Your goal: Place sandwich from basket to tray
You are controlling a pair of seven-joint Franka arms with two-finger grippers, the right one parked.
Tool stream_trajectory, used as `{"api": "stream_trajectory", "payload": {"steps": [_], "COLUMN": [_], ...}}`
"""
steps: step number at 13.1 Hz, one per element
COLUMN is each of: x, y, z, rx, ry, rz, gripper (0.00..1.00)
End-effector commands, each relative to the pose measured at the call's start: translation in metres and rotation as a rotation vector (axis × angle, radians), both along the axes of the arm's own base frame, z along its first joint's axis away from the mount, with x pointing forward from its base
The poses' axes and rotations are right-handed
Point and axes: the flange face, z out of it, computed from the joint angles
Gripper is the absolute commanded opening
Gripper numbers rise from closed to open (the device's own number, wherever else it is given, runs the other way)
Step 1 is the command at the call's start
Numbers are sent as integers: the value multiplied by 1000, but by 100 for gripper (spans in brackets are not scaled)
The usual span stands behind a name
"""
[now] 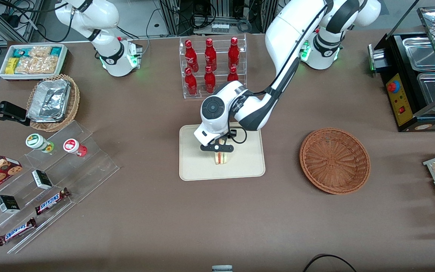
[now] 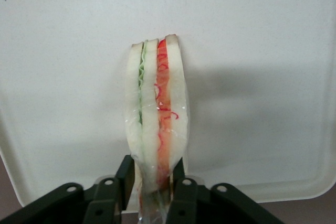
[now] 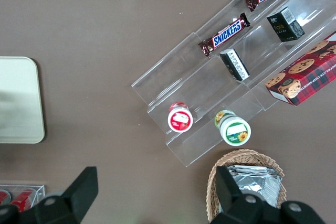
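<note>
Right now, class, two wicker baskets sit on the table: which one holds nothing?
The reddish-brown basket beside the tray is empty; the tan basket holds foil containers. The gripper is releasing the sandwich over the tray.

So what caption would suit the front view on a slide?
The gripper is releasing the sandwich over the tray, with the basket empty.

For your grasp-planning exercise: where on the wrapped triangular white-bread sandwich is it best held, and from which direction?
By its two flat bread faces, coming from above. The wrapped triangular white-bread sandwich stands on edge over the flat cream-beige rectangular tray, so the faces give parallel surfaces. The left arm's pincer is letting go of it just so, one finger beside each face.
</note>
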Motion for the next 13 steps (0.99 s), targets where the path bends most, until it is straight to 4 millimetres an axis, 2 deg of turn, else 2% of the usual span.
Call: {"api": "stream_trajectory", "payload": {"steps": [1, 3, 4, 5, 8, 10, 13], "x": [7, 23, 39, 45, 66, 69, 71], "y": [7, 31, 51, 71, 149, 201, 267], "z": [41, 86, 120, 152, 235, 275, 311], "rx": [2, 8, -10, -8, 5, 27, 46], "ry": [-40, -51, -73, -75, -84, -62, -24], "rz": [31, 68, 106, 133, 221, 212, 172], "gripper": [100, 100, 100, 100, 100, 100, 100]}}
